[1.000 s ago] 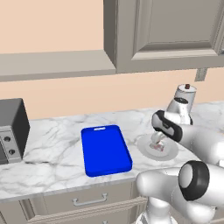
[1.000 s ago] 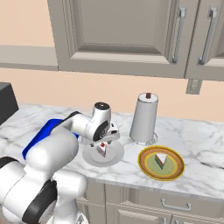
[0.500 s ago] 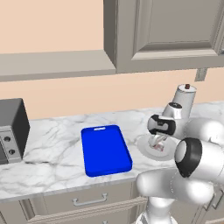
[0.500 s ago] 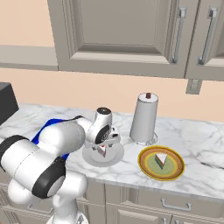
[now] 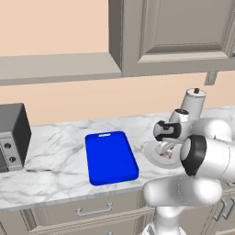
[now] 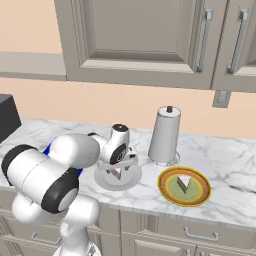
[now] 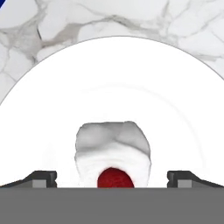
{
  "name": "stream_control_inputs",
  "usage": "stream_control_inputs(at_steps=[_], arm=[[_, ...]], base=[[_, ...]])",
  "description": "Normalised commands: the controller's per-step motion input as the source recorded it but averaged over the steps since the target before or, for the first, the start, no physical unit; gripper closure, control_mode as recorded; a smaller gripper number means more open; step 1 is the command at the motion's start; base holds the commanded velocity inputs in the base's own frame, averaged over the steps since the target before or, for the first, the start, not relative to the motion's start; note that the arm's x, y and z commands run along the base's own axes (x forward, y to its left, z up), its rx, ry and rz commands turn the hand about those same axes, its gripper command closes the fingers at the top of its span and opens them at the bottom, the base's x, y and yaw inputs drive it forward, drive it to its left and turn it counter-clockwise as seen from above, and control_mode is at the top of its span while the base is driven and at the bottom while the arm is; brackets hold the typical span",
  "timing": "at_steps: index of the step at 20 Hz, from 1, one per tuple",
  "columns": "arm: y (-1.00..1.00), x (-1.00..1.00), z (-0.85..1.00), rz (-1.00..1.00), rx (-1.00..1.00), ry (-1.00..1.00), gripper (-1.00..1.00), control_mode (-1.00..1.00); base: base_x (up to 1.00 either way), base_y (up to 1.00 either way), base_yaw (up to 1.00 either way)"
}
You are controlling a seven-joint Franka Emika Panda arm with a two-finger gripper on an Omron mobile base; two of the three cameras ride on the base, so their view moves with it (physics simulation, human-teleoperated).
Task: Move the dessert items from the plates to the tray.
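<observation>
Two plates sit on the marble counter (image 6: 230,170): the pale grey-white plate (image 6: 131,179) under the robot's hand and the yellow-orange plate (image 6: 184,186) to its right, near the front edge. The gripper (image 7: 112,177) hangs low over the pale plate with its jaws spread wide, one tip on either side of the white-pink wedge (image 7: 113,156) with its red cherry (image 7: 115,178) (nothing is held). Whether the tips touch the plate is hard to tell. The layered wedge (image 6: 184,181) lies on the yellow-orange plate. Left of the pale plate lies the blue tray (image 5: 110,157), and a paper towel roll (image 6: 165,135) stands behind the plates.
</observation>
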Motion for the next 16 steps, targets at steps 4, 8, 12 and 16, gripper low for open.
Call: stream_control_inputs(at_steps=[4, 8, 12, 16], arm=[[0.0, 0.0, -0.19, 0.01, 0.0, 0.01, -1.0, -1.0], [0.0, 0.0, 0.0, 0.0, 0.0, 0.0, -1.0, -1.0], [0.0, 0.0, 0.0, 0.0, 0.0, 0.0, 1.0, -1.0], [0.0, 0.0, 0.0, 0.0, 0.0, 0.0, 1.0, -1.0]], base=[[0.0, 0.0, 0.0], [0.0, 0.0, 0.0], [0.0, 0.0, 0.0], [0.0, 0.0, 0.0]])
